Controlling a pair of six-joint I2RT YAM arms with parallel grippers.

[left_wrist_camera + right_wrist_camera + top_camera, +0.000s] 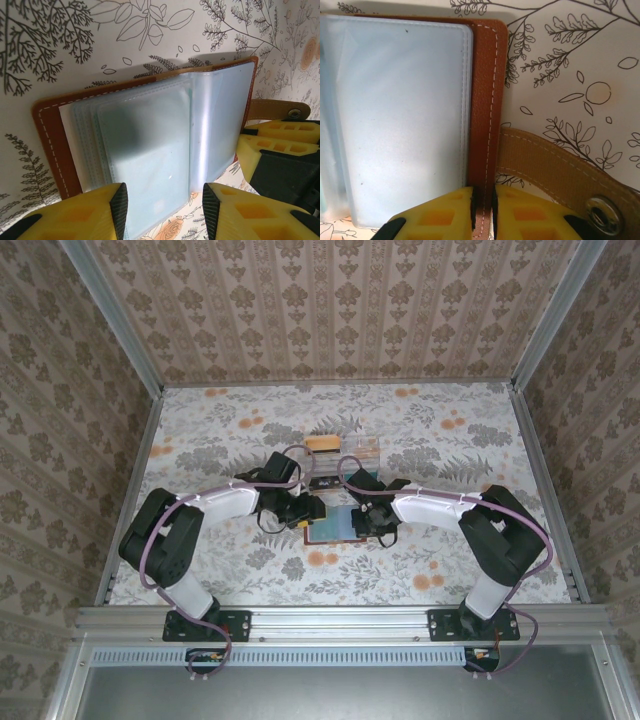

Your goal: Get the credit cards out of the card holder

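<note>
Open on tabletop [450, 450]: card holder [145, 145], light, floppy, sleeves [400, 115] likely slick. Stiffer leather edge [485, 100] pinched by right jaws, nearly closed; left jaws parted halfway astride sleeves, holding nothing.

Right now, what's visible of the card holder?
The card holder lies open and flat on the floral table. Reddish-brown leather-look cover with pale stitching, frosted blue-grey plastic sleeves fanned inside, a tan strap ending in a metal snap. The right hand pinches its cover edge; the left hand hovers open over the sleeves.
</note>
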